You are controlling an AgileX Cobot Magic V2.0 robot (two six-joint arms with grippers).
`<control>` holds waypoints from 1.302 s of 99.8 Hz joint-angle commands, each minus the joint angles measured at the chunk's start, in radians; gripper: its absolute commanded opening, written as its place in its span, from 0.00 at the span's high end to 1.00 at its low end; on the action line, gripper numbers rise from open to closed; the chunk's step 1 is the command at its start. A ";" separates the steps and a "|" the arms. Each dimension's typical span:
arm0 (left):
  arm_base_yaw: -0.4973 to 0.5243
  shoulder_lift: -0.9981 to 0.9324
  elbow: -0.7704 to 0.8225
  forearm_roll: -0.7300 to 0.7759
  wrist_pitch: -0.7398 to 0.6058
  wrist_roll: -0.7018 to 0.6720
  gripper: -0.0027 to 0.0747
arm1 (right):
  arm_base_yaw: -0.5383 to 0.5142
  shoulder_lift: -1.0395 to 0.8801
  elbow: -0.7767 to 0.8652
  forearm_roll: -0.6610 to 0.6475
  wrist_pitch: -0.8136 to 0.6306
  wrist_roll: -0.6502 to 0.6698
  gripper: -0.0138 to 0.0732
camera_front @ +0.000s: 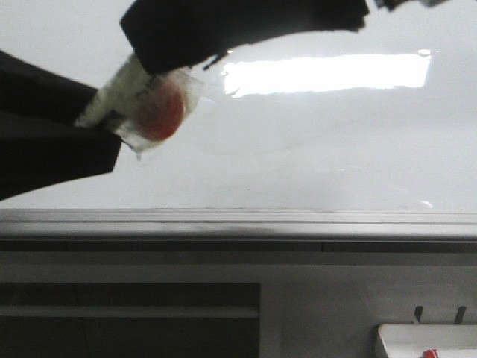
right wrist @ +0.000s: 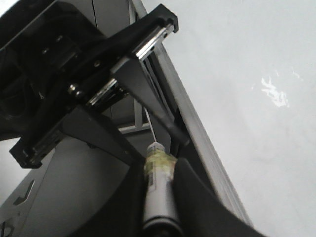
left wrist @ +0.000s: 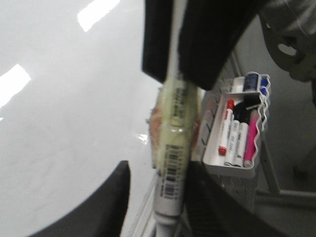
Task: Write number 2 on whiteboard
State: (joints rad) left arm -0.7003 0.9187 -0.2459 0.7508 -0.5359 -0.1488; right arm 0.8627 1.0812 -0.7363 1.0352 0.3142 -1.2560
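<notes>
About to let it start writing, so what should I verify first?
1. Right gripper closed on the marker: ok.
2. Left gripper clamped on the marker: cannot tell, a gap shows beside one finger.
3. Marker cap off, tip exposed: cannot tell, the ends are hidden.
4. Whiteboard free of ink where it shows: ok, only faint smudges and glare.
5. Tip touching the whiteboard: cannot tell.

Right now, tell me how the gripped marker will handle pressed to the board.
The marker looks like a stiff plastic barrel, so it probably won't flex. Round, it would likely roll if dropped. The tape wad around it may aid grip, but the glossy whiteboard could let the tip skid.
</notes>
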 commanded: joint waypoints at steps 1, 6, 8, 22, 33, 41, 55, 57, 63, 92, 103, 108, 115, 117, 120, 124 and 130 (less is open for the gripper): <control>-0.002 -0.099 -0.029 -0.125 -0.047 -0.098 0.39 | 0.000 -0.053 -0.029 0.015 -0.067 -0.007 0.92; -0.002 -0.162 -0.029 -0.125 -0.010 -0.162 0.34 | 0.000 -0.085 -0.029 0.002 -0.120 -0.007 0.92; -0.002 -0.191 -0.029 -0.125 0.011 -0.187 0.34 | 0.000 -0.093 -0.029 0.002 -0.141 -0.007 0.92; -0.002 -0.474 -0.029 -0.221 0.270 -0.248 0.56 | 0.000 -0.208 0.004 -0.002 -0.219 -0.007 0.92; -0.002 -0.672 -0.029 -0.275 0.448 -0.248 0.77 | 0.000 -0.267 0.056 0.007 -0.244 -0.007 0.92; -0.002 -0.792 -0.029 -0.235 0.555 -0.248 0.88 | 0.000 -0.302 0.095 0.026 -0.280 -0.007 0.92; -0.002 -0.890 -0.029 -0.210 0.662 -0.248 0.99 | 0.000 -0.318 0.125 0.032 -0.287 -0.007 0.92; -0.002 -0.892 -0.029 -0.210 0.665 -0.248 0.99 | 0.000 -0.318 0.125 0.032 -0.287 -0.007 0.92; -0.002 -0.894 -0.029 -0.208 0.668 -0.248 0.99 | 0.000 -0.318 0.125 0.032 -0.290 -0.007 0.92; -0.002 -0.894 -0.029 -0.219 0.672 -0.248 0.99 | 0.000 -0.316 0.125 0.032 -0.304 -0.007 0.92; -0.002 -0.894 -0.029 -0.219 0.672 -0.248 0.99 | 0.000 -0.316 0.125 0.032 -0.306 -0.007 0.92; -0.002 -0.894 -0.029 -0.219 0.672 -0.248 0.99 | 0.000 -0.316 0.125 0.032 -0.306 -0.007 0.92; -0.002 -0.894 -0.029 -0.219 0.672 -0.248 0.99 | 0.000 -0.316 0.125 0.032 -0.306 -0.007 0.92; -0.002 -0.894 -0.029 -0.219 0.672 -0.248 0.99 | 0.000 -0.316 0.125 0.032 -0.304 -0.007 0.92; -0.002 -0.894 -0.029 -0.219 0.672 -0.248 0.99 | 0.000 -0.316 0.125 0.032 -0.304 -0.007 0.92; -0.002 -0.894 -0.029 -0.219 0.672 -0.248 0.99 | 0.000 -0.316 0.125 0.032 -0.304 -0.007 0.92; -0.002 -0.894 -0.029 -0.219 0.672 -0.248 0.99 | 0.000 -0.316 0.125 0.032 -0.308 -0.007 0.92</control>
State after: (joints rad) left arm -0.7003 0.0141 -0.2469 0.5331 0.1987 -0.3861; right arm 0.8627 0.7736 -0.5822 1.0569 0.0537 -1.2560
